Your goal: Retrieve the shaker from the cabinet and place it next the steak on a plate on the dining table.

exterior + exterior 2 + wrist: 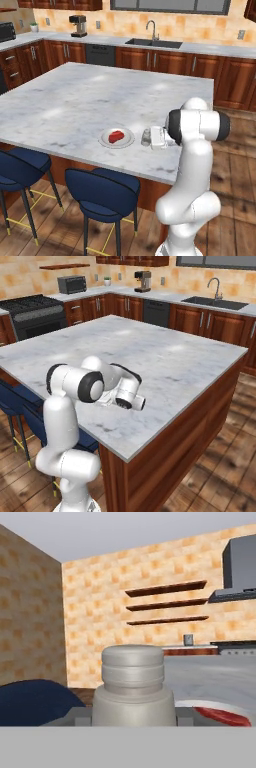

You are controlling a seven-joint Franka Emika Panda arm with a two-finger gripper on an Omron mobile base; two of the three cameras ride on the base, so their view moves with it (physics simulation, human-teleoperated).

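The shaker [133, 684] hides the claw's [134, 714] fingertips.

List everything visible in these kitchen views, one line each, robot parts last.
shaker: one, grey with silvery cap, upright at the table's near edge, right of the plate, held
plate: one, light grey-white, on the table
steak: one, red, on the plate
dining table: one, white-grey marble top, centre
stools: two, blue, along the table's near side
coffee machine: one, dark, on the back counter
sink: one, in the back counter
stove: one, black, left wall
wall shelves: at least four, dark brown
gripper: one, white, shut on the shaker
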